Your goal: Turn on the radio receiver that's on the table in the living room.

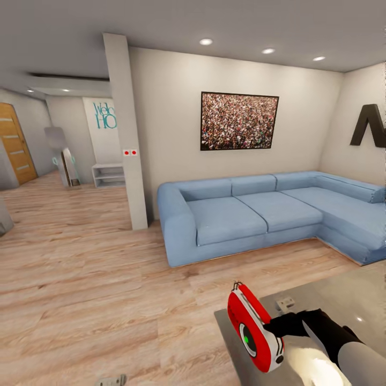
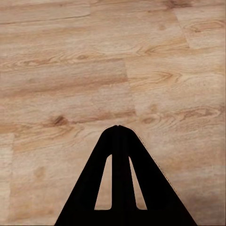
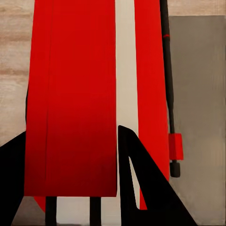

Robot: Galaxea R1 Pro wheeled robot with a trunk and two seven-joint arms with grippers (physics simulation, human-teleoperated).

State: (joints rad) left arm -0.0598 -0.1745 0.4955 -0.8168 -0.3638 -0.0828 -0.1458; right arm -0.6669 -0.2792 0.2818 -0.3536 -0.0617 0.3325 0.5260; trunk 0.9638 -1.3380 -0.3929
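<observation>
Radio receiver [image 1: 252, 328], one in number, is seen red and tilted at the far-left corner of the table [image 1: 343, 292], its round black dial with green centre turned toward the camera. The right gripper [image 1: 276, 328] is closed around its rear end, the black fingers pressed on either side of the body. In the right wrist view the radio's [image 3: 75, 94] red sides and white trim are seen between the two dark fingers [image 3: 141, 183], its ends cut off by the frame. The table is cut off at the head view's right and lower edges. One blue L-shaped sofa [image 1: 268, 214] stands beyond, under one dark-framed crowd picture [image 1: 239, 121]. The left gripper [image 2: 118, 128] hangs over wood floor [image 2: 94, 70], its fingertips meeting, nothing held.
</observation>
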